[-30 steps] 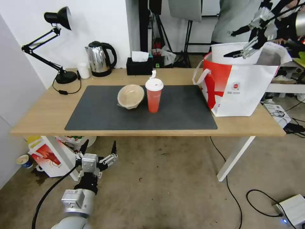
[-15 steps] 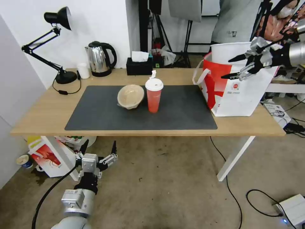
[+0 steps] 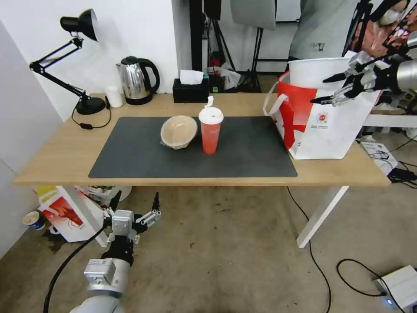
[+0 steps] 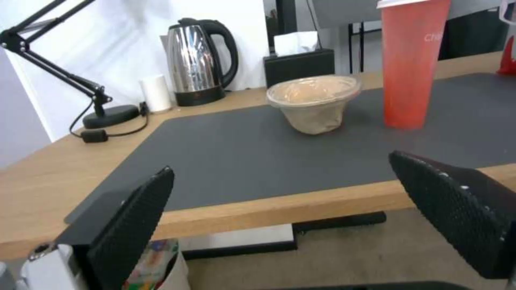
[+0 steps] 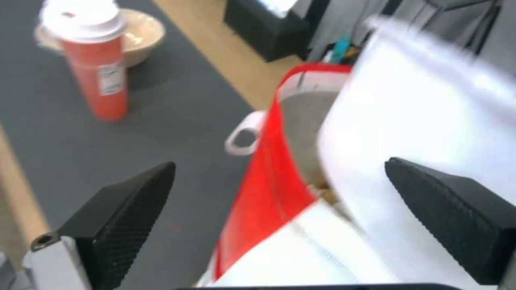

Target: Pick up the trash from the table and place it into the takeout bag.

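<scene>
Right gripper (image 3: pixel 325 90) is held spread-fingered beside the boxy bag (image 3: pixel 323 126); at its nine o'clock the cylindrical cup (image 3: pixel 210 130) stands upright; left gripper (image 3: pixel 134 204) is parked, fingers apart.

Light-wood table (image 3: pixel 65 152) under a matt grey mat (image 3: pixel 243 156) — glossy steel kettle (image 3: pixel 134 80), seemingly paper bowl (image 3: pixel 178 130).

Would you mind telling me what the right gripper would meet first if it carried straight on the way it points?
Probably the large white plastic bowl in the takeout bag; the open right gripper points toward it, though depth is unclear.
</scene>
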